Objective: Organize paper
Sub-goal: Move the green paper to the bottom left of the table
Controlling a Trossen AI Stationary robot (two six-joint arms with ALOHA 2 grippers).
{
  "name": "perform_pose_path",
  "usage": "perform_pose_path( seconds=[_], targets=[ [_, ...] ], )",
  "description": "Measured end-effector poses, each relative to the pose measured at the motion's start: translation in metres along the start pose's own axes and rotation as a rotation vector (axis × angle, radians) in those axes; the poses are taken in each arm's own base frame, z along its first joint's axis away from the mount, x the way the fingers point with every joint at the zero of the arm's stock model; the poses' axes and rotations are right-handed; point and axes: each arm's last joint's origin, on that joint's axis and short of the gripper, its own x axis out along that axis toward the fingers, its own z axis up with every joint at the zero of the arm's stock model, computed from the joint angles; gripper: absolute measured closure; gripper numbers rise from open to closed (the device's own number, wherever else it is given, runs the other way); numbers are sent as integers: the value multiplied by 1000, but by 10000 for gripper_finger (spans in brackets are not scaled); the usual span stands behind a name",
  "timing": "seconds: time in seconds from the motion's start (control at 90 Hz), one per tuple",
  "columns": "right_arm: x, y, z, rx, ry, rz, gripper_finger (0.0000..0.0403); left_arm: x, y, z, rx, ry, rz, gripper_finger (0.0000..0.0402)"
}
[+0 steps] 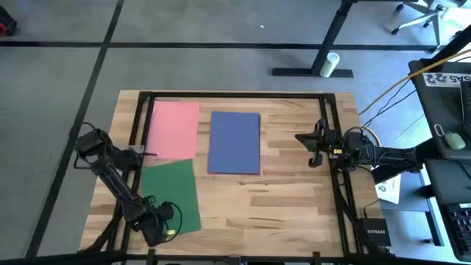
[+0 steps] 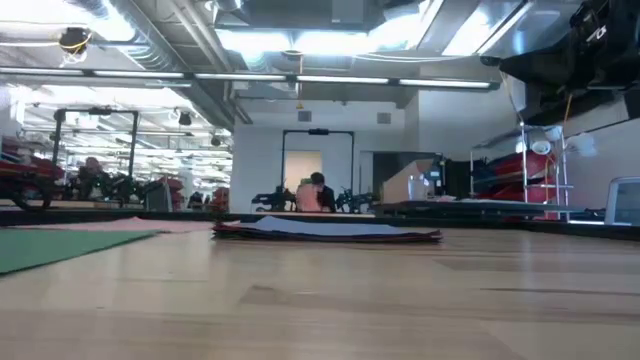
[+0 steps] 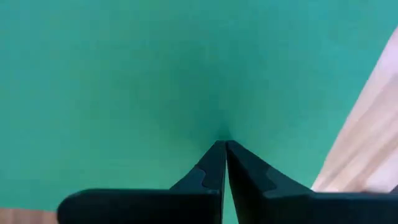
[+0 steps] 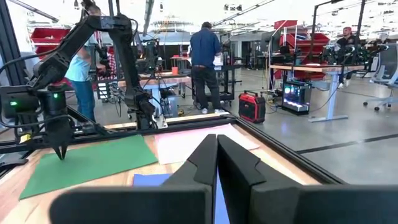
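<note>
The left gripper (image 3: 222, 144), fingers pressed together, stands tip-down on the green sheet (image 1: 173, 195) near its front edge. Beyond the green sheet lies the pink sheet (image 1: 174, 129); beside that, the blue stack (image 1: 235, 142). The right gripper (image 1: 310, 138), closed and empty, waits farther off.

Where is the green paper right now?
In the high view, the green paper lies at the table's left, just below the pink sheet, with the left gripper at its near edge.

A wooden table (image 1: 294, 199); a white cylinder (image 1: 330, 64) on the floor.
</note>
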Motion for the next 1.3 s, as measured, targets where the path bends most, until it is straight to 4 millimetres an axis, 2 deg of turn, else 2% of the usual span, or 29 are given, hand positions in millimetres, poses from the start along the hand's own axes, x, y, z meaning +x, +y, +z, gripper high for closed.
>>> perform_pose_path(
  seconds=[0.144, 0.278, 0.489, 0.722, 0.822, 0.922, 1.2, 1.3],
  targets=[
    [0, 0, 0, 0, -1, -1, 402, -19, 2, 19, -9, -115, 14, 401],
    [0, 0, 0, -1, -2, -1, 402, -32, 9, 48, -19, -265, 4, 402],
    [0, 0, 0, -4, -1, 0, 402, -37, 13, 95, 136, -381, -77, 402],
    [0, 0, 0, -11, -1, -1, 402, -39, 29, 130, 258, -468, -39, 402],
    [0, 0, 0, -11, -1, -1, 402, -36, 26, 137, 322, -500, -90, 402],
    [0, 0, 0, -11, 0, 0, 402, -24, 21, 139, 360, -468, -121, 402],
    [0, 0, 0, -3, 0, 0, 402, 10, 3, 134, 454, -365, -173, 402],
    [0, 0, 0, -2, 1, 0, 402, 13, 1, 132, 455, -360, -176, 402]
  ],
)
